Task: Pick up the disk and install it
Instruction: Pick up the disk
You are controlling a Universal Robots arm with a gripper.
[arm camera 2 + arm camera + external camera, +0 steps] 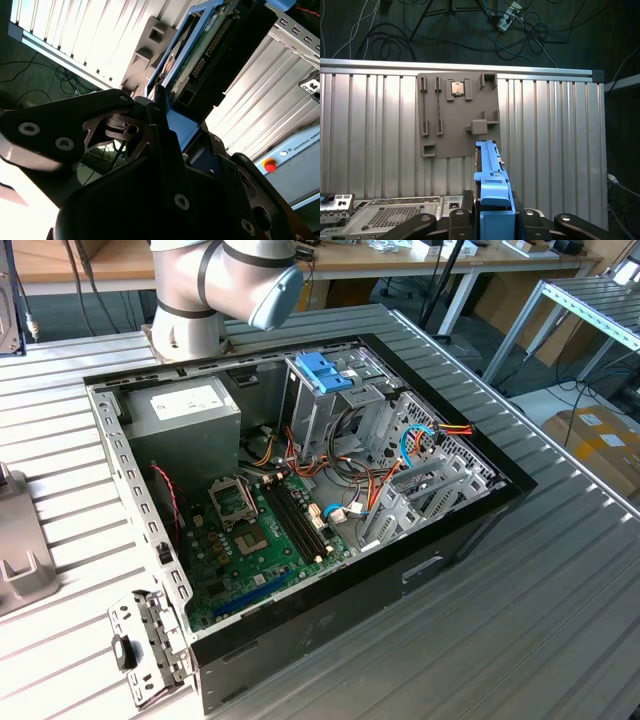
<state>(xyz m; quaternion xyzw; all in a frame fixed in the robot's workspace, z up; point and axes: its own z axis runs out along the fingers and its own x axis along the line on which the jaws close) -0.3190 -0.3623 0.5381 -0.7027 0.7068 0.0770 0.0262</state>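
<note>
My gripper [493, 212] is shut on the disk [491, 172], a thin drive in a light blue carrier, seen edge-on and lifted above the ribbed table. In the second wrist view the disk [210, 47] shows its dark body and green circuit board inside the blue frame, rising out from between my dark fingers [150, 125]. The open computer case [300, 500] lies on its side in the exterior view, with the grey drive cage [330, 410] and its blue latch piece [325, 370] at the back.
A grey parts holder [457, 115] lies on the ribbed metal table [550, 140] beyond the disk. A corner of the case [385, 215] sits beside the gripper. The arm's base [190, 325] stands behind the case. Cables [470, 35] lie on the floor past the table's edge.
</note>
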